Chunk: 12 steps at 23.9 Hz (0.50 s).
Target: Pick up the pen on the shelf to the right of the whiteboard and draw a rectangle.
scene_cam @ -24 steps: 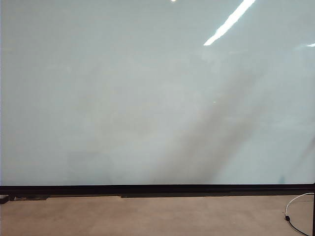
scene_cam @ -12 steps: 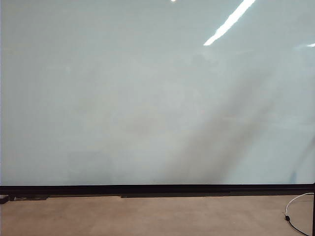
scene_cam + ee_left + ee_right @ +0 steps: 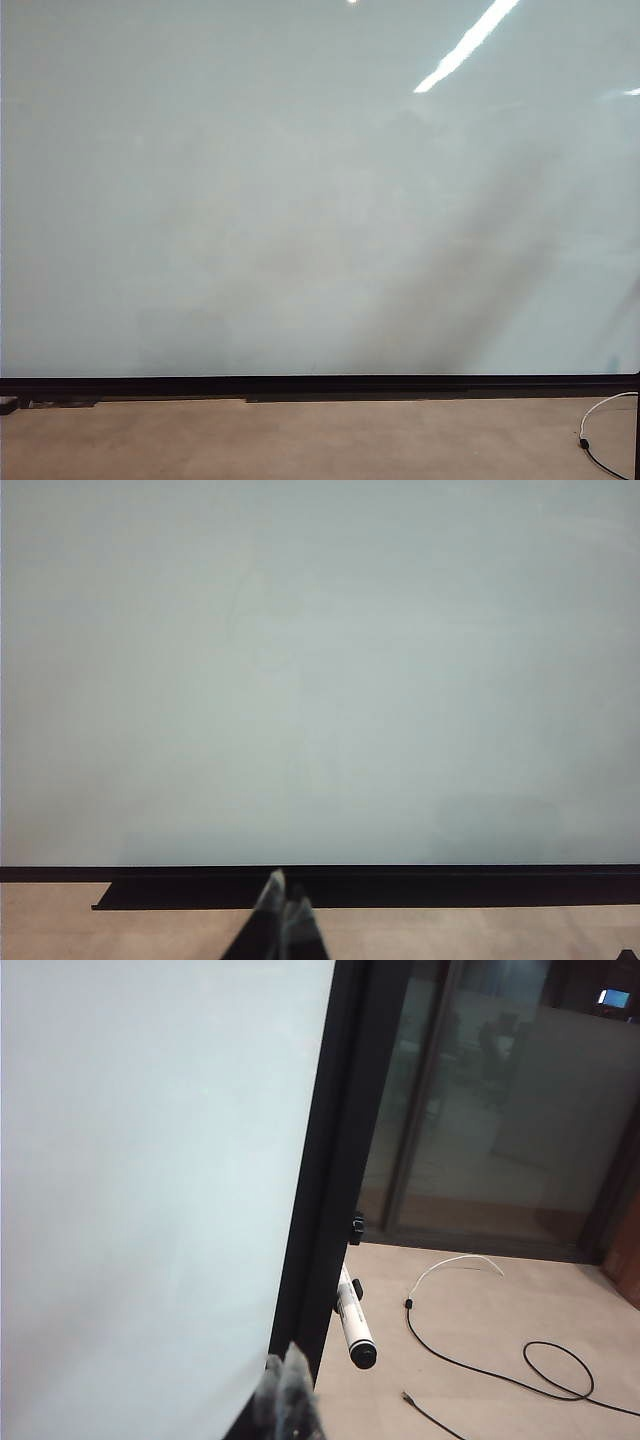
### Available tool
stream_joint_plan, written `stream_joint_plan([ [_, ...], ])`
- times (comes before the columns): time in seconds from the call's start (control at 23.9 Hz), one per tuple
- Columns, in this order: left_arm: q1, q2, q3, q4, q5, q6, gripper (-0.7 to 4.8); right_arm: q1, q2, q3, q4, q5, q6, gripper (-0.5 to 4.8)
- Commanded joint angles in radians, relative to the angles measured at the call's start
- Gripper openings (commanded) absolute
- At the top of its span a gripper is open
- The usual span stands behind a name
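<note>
Whiteboard (image 3: 300, 200) fills the exterior view, unmarked, with its black lower frame above the floor. Left end effector (image 3: 283, 905) points at the board's lower edge, fingertips pressed together, empty. Right end effector (image 3: 288, 1380) faces the board's black side frame, fingers closed, empty. The pen (image 3: 353, 1327) sits at that frame, at about two o'clock from the right fingertips.

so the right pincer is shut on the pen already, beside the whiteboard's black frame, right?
Not quite. The right pincer is shut but empty; the pen sits apart from it on its holder by the whiteboard's black frame, as the right wrist view shows.
</note>
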Motion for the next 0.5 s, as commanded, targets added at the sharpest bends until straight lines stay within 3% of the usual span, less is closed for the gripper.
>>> stream_joint_plan([
  [0.04, 0.0, 0.0, 0.003, 0.006, 0.0, 0.005, -0.05, -0.003, 0.033, 0.005, 0.056, -0.021, 0.013, 0.04],
  [0.21, 0.0, 0.0, 0.003, 0.006, 0.0, 0.005, -0.04, -0.003, 0.138, 0.005, 0.13, -0.041, 0.034, 0.05],
  [0.38, 0.0, 0.0, 0.003, 0.006, 0.0, 0.005, -0.04, -0.003, 0.208, 0.005, 0.192, -0.061, 0.037, 0.54],
  [0.5, 0.0, 0.0, 0.003, 0.006, 0.0, 0.005, -0.05, -0.003, 0.258, 0.005, 0.242, -0.061, 0.037, 0.54],
])
